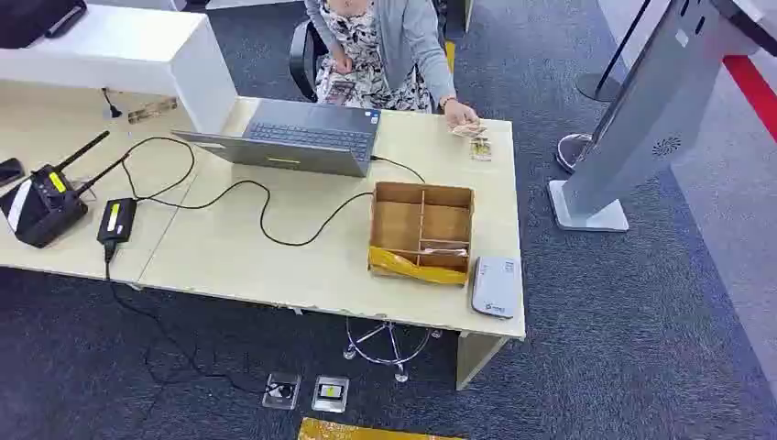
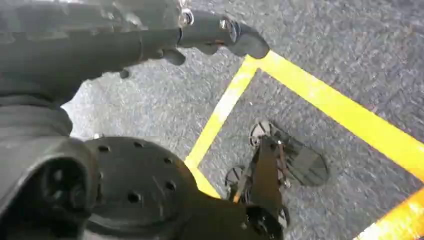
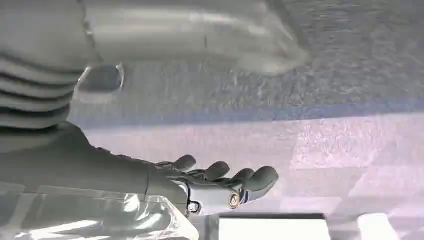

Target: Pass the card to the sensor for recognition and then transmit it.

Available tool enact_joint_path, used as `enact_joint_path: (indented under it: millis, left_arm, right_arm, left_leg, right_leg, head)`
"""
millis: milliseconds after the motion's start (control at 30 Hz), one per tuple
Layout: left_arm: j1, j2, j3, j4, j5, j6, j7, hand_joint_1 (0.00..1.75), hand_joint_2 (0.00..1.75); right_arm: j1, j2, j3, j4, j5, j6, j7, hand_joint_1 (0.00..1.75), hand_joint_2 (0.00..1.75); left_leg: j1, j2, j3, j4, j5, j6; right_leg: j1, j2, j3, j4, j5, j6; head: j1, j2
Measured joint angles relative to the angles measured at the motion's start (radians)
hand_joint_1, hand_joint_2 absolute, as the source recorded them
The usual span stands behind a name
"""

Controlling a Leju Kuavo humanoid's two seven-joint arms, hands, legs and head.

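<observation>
A small card (image 1: 480, 148) lies on the wooden table (image 1: 275, 261) at its far right edge, just by a seated person's hand (image 1: 461, 115), which rests on another card. The white flat sensor (image 1: 496, 286) sits at the table's near right corner, beside a cardboard box (image 1: 396, 225) with compartments. My left hand (image 2: 200, 32) hangs over grey carpet, fingers stretched out and holding nothing. In the right wrist view my right hand (image 3: 220, 182) also hangs empty, its fingers loosely extended and apart.
An open laptop (image 1: 302, 137) stands at the back of the table with a black cable trailing left to an adapter (image 1: 116, 221) and a router (image 1: 41, 202). A grey kiosk stand (image 1: 641, 119) rises right of the table. Yellow floor tape (image 2: 345, 112) crosses the carpet.
</observation>
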Motion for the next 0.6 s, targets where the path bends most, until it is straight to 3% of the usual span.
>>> enact_joint_path:
  millis: [33, 67, 133, 200, 267, 333, 367, 400, 433, 500, 600]
  left_arm:
    - [-0.001, -0.001, 0.000, 0.000, 0.000, 0.000, -0.002, 0.00, 0.00]
    - [-0.002, -0.005, 0.000, -0.002, 0.000, 0.001, -0.002, 0.00, 0.00]
    - [-0.005, -0.009, 0.000, -0.002, 0.001, 0.000, -0.004, 0.00, 0.00]
    - [-0.004, -0.010, 0.000, -0.003, 0.001, -0.011, -0.004, 0.00, 0.00]
    - [0.004, -0.006, -0.001, -0.003, 0.002, -0.024, -0.004, 0.00, 0.00]
    - [0.005, 0.000, -0.001, -0.003, 0.002, -0.035, -0.002, 0.00, 0.00]
    - [0.003, 0.003, -0.001, -0.003, 0.002, -0.040, -0.002, 0.00, 0.00]
    - [0.001, 0.006, -0.001, -0.003, 0.003, -0.049, 0.002, 0.00, 0.00]
    - [0.000, 0.008, -0.001, -0.003, 0.003, -0.053, 0.002, 0.00, 0.00]
    - [-0.003, 0.011, -0.002, -0.002, 0.003, -0.062, 0.002, 0.00, 0.00]
    - [-0.004, 0.013, -0.002, -0.002, 0.003, -0.065, 0.002, 0.00, 0.00]
  right_arm:
    - [0.000, 0.046, -0.073, -0.052, 0.171, 0.000, 0.050, 0.00, 1.75]
    - [-0.002, 0.099, -0.146, -0.128, 0.440, -0.001, 0.099, 0.00, 1.75]
    - [-0.002, 0.137, -0.196, -0.202, 0.806, -0.003, 0.208, 0.00, 1.75]
    - [0.011, 0.106, -0.205, -0.288, 0.974, -0.005, 0.449, 0.00, 1.75]
    - [0.029, 0.054, -0.194, -0.439, 0.869, -0.005, 0.683, 0.00, 1.75]
    - [0.031, 0.020, -0.179, -0.555, 0.616, -0.002, 0.849, 0.00, 1.75]
    - [0.021, 0.012, -0.174, -0.572, 0.572, -0.001, 0.875, 0.00, 1.75]
    - [0.012, -0.045, -0.129, -0.665, 0.326, 0.012, 1.036, 0.00, 1.75]
    - [0.001, -0.095, -0.094, -0.721, 0.244, 0.039, 1.103, 0.00, 1.75]
    - [-0.038, -0.180, -0.039, -0.835, 0.292, 0.140, 1.160, 0.00, 1.75]
    - [-0.107, -0.239, 0.005, -0.986, 0.443, 0.267, 1.164, 0.00, 1.75]
  left_leg:
    - [0.003, 0.001, 0.001, 0.000, 0.000, -0.001]
    - [0.003, 0.003, 0.005, 0.001, 0.000, -0.001]
    - [-0.002, -0.002, 0.006, 0.001, 0.003, 0.002]
    - [-0.004, -0.016, 0.004, 0.000, 0.006, 0.004]
    - [-0.005, -0.014, 0.002, 0.000, 0.007, 0.003]
    - [-0.005, -0.008, 0.002, 0.000, 0.006, 0.003]
    - [-0.005, -0.004, 0.001, 0.000, 0.005, 0.003]
    - [-0.010, -0.003, 0.001, 0.000, 0.005, 0.003]
    - [-0.011, -0.002, 0.001, 0.000, 0.004, 0.004]
    - [-0.013, -0.001, 0.002, 0.000, 0.005, 0.006]
    - [-0.012, 0.000, 0.004, 0.000, 0.007, 0.008]
  right_leg:
    - [0.002, 0.001, -0.001, -0.001, 0.001, -0.001]
    - [0.003, 0.003, -0.001, -0.002, 0.001, -0.002]
    - [-0.003, -0.003, -0.002, -0.001, -0.002, 0.000]
    - [-0.005, -0.017, 0.000, 0.000, -0.002, 0.001]
    - [-0.005, -0.014, -0.001, 0.000, -0.002, 0.001]
    - [-0.005, -0.008, -0.001, 0.000, 0.000, 0.002]
    - [-0.006, -0.005, -0.001, 0.000, 0.002, 0.002]
    - [-0.010, -0.004, -0.002, 0.001, 0.002, 0.002]
    - [-0.011, -0.003, -0.002, 0.002, 0.002, 0.003]
    - [-0.013, -0.002, -0.004, 0.002, 0.003, 0.004]
    - [-0.012, 0.000, -0.003, 0.002, 0.004, 0.006]
  head:
    - [0.000, 0.000]
    - [-0.001, 0.000]
    - [-0.006, 0.000]
    - [-0.005, 0.000]
    - [-0.005, 0.000]
    - [-0.004, 0.000]
    - [-0.003, 0.000]
    - [-0.003, 0.000]
    - [-0.007, 0.000]
    - [-0.006, 0.000]
    - [-0.004, 0.000]
